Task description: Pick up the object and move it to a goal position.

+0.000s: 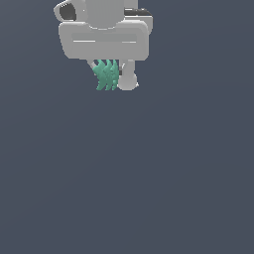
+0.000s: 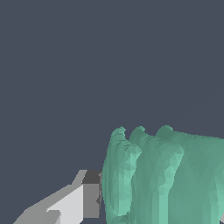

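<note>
The claw [image 1: 113, 79] is shut around the green thing [image 1: 106, 75]. In the exterior view the green thing sits between the two white fingers, just under the big white hand of the robot. One finger [image 1: 128, 79] is easy to see on that view's right side. The other finger is mostly hidden behind the green strips.

In the wrist view the green thing [image 2: 162, 175] fills a big part of the picture. Its bumpy, leafy strips stand side by side. A grey finger pad [image 2: 89, 199] is pressed against the side of one strip.

I cannot see any mark for the goal spot, so I cannot say how far there is to go. I also cannot tell if the green thing is up in the air or touching the dark floor below it, because the floor is one flat colour with no shadow.

What could go wrong? The green thing is bumpy and jagged, not flat. The pads may only touch the tips of the ridges. That is a weak hold. If the arm moves fast or stops hard, the green thing could twist or slip down between the fingers. It could even drop out.

It also hangs a bit past the fingertips. If the arm goes too low, the bottom edge could bump the floor and get pushed loose. Slow, smooth moves look safest.
</note>
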Controlling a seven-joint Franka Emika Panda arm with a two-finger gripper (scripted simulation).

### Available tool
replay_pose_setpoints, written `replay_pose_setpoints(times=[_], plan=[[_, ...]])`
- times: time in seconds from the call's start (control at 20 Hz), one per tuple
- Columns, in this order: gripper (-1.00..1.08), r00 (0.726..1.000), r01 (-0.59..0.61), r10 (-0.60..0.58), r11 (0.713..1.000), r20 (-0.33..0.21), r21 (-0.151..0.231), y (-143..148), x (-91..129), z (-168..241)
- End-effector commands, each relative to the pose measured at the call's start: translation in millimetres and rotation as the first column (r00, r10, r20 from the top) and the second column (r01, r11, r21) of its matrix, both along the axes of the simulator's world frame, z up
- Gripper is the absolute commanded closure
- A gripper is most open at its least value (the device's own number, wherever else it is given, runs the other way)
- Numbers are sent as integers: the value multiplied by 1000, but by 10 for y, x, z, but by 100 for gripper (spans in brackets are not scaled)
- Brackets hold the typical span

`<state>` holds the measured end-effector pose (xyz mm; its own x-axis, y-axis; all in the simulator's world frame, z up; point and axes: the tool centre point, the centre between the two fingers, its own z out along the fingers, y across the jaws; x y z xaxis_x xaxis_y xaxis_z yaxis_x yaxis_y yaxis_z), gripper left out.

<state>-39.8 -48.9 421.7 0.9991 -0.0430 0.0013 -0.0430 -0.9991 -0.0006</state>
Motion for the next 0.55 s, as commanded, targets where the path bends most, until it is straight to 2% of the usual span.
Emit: replay_pose_setpoints(times=[0.0, 0.5], plan=[[108, 1000, -1, 1, 1000, -1, 0, -45, 13, 125], [108, 1000, 0, 0, 1000, -1, -1, -110, 48, 303]])
